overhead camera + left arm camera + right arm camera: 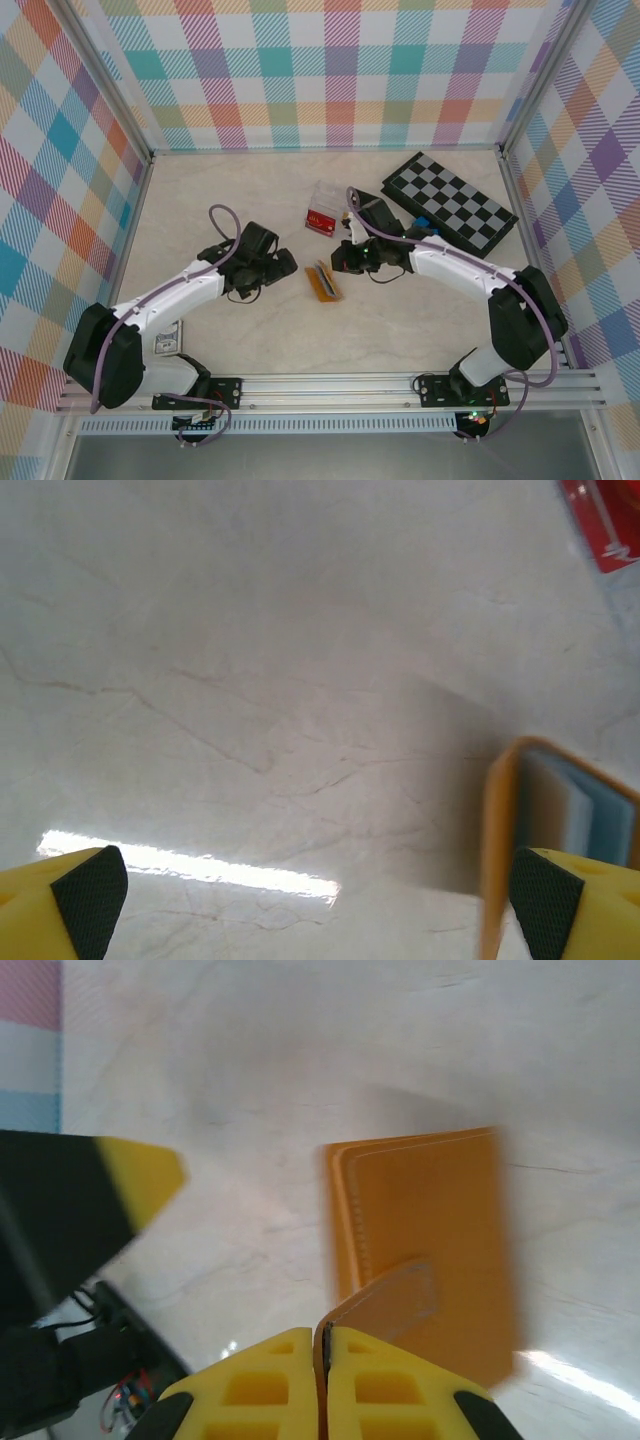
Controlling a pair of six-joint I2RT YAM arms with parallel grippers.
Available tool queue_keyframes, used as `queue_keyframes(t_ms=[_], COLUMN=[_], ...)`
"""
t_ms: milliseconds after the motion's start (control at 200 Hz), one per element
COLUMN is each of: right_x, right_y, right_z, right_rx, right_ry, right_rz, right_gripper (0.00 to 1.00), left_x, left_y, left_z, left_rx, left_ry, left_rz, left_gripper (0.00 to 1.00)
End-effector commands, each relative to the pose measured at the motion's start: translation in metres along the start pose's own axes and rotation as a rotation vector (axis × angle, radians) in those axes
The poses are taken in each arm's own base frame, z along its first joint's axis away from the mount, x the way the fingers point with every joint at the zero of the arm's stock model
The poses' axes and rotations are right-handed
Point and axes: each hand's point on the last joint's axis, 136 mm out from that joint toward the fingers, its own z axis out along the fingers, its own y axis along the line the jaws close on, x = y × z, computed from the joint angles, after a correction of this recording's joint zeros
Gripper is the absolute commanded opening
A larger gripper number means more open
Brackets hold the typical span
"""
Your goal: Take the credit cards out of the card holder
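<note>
Yellow-fingered right gripper (322, 1345), pinched tight on the small clasp tab (395, 1295) of the tan-orange leather-like folding card holder (430, 1220) mid-table, apparently holds its flap back while the left gripper (318, 895), spread wide and empty just left, seems poised for the credit cards.
</note>
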Motion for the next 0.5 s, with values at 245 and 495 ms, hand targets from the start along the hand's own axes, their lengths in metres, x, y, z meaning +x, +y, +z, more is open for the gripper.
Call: queue_keyframes(t_ms=[245,495], right_x=[0.004,-0.002], right_y=[-0.006,-0.042], right_z=[0.026,0.002], right_rx=[0.065,0.259], right_ry=[0.049,-0.025], right_rz=[0.031,0.032], right_gripper=[0.06,0.06], left_x=[0.004,0.011], left_y=[0.017,-0.006], left_z=[-0.011,-0.012], left_rx=[0.000,0.112], left_ry=[-0.032,0.028], left_rz=[-0.079,-0.044], left_gripper=[1.00,1.00])
